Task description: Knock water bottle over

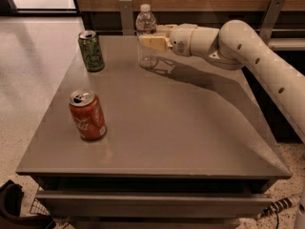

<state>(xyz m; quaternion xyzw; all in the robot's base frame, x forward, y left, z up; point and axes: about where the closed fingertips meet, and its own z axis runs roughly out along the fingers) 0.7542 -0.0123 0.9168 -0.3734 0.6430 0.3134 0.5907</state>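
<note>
One water bottle (pixel 146 25) upright near far tabletop (pixel 181 128) edge; gripper (pixel 152 42) at its midsection, half open and closing. Possible upright slide from low push, or roll off that edge.

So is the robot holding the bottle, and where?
It cannot be told. The gripper sits at the middle of the upright water bottle, overlapping its body, but a real hold on it doesn't show.
</note>
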